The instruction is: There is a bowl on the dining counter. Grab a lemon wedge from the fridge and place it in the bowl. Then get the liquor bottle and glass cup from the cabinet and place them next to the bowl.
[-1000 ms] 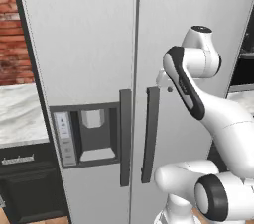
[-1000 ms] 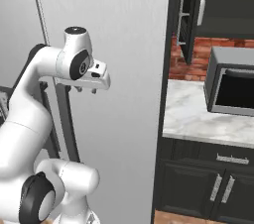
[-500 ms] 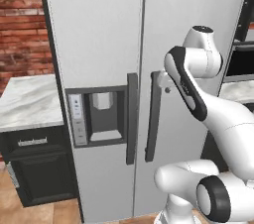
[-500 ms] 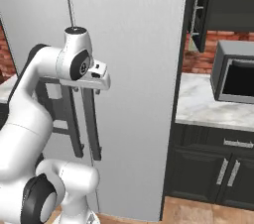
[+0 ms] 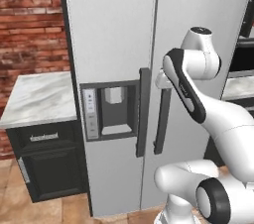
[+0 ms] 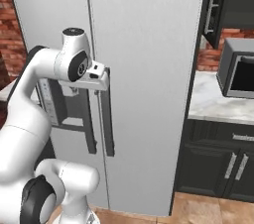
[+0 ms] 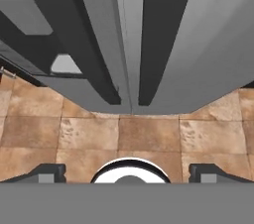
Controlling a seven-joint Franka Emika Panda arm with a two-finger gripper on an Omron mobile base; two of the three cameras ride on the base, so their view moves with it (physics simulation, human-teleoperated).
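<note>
The grey fridge (image 5: 198,20) stands right in front of me with both doors shut. Two dark vertical handles flank the door seam, the left handle (image 5: 143,114) and the right handle (image 5: 161,119). My gripper (image 6: 100,85) hangs at the top of the right handle (image 6: 107,124), pointing down. In the hand view it looks down along both handles to the tiled floor. There my gripper (image 7: 128,174) is open, its fingertips (image 7: 47,173) far apart with nothing between them. The lemon wedge, bowl, liquor bottle and glass cup are out of view.
A water dispenser (image 5: 114,111) is set in the left door. A marble counter on dark drawers (image 5: 39,99) stands to the fridge's left. On the right are a counter with a microwave (image 6: 238,67) and a dark wall cabinet (image 6: 230,0).
The base has driven, so the fridge and counters have slid to the right in both base views. The arm keeps its pose at the right handle's top.
</note>
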